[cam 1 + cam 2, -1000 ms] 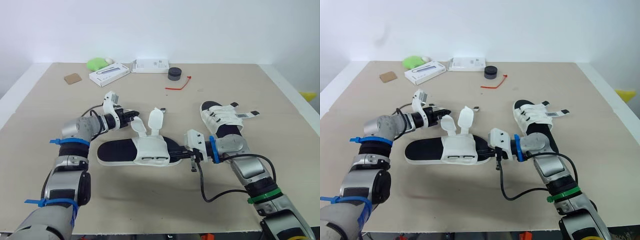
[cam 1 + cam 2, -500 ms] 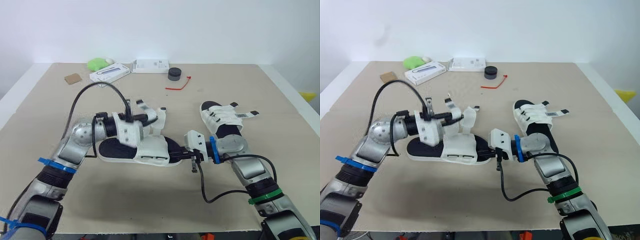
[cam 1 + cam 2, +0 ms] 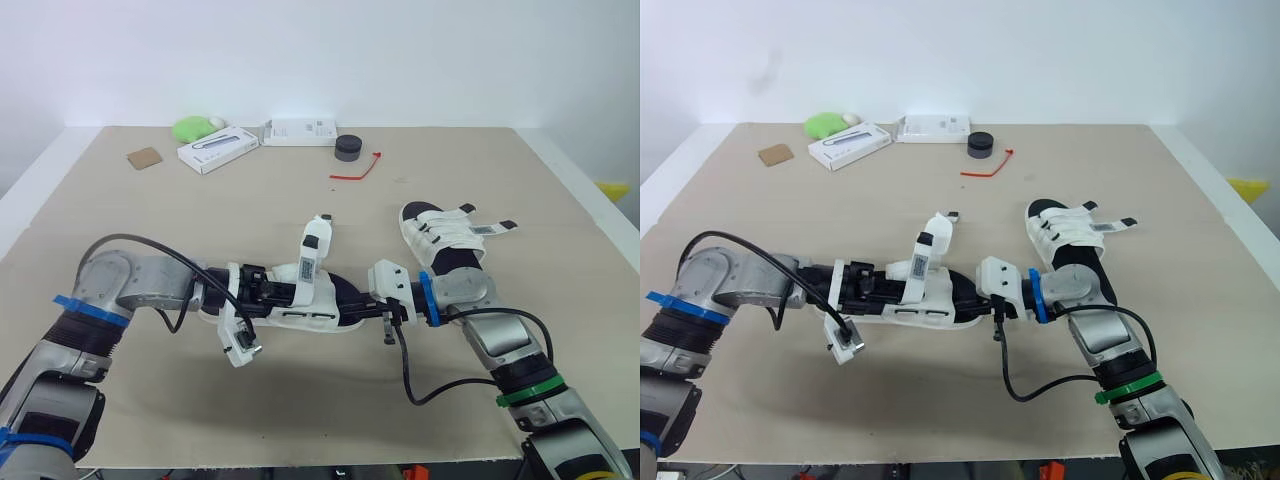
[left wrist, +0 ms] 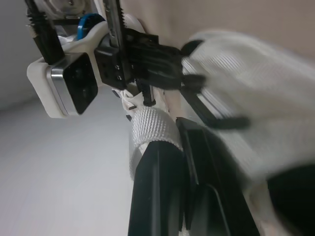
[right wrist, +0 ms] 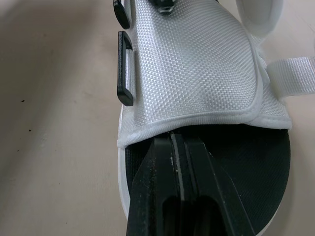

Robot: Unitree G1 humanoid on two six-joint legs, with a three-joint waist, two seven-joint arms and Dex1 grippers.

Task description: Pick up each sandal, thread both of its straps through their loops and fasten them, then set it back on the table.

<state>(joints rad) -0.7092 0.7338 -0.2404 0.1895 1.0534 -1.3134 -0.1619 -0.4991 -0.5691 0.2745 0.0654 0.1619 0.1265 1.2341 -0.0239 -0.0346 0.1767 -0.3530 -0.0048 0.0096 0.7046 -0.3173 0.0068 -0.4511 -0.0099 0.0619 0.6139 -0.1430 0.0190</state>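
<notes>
An open white sandal point(image 3: 300, 305) with a black footbed lies at the table's middle. One of its straps point(image 3: 314, 252) stands upright. My left gripper point(image 3: 280, 291) lies low across the sandal's upper, shut on its other strap point(image 4: 150, 125), close to the black loops point(image 4: 216, 115). My right gripper point(image 3: 357, 303) is shut over the sandal's footbed at the end nearest the right arm. A second white sandal point(image 3: 443, 238) lies to the right with its straps laid across it.
Along the far edge lie a green object point(image 3: 195, 127), two white boxes point(image 3: 218, 150) point(image 3: 300, 131), a black round tin point(image 3: 348, 147), a red zip tie point(image 3: 358, 170) and a brown square point(image 3: 145, 156). The table's near edge runs just below both arms.
My left arm swung from the sandal's far left side down across its upper, and one raised strap came down with the gripper. The right gripper and the second sandal stayed still.
</notes>
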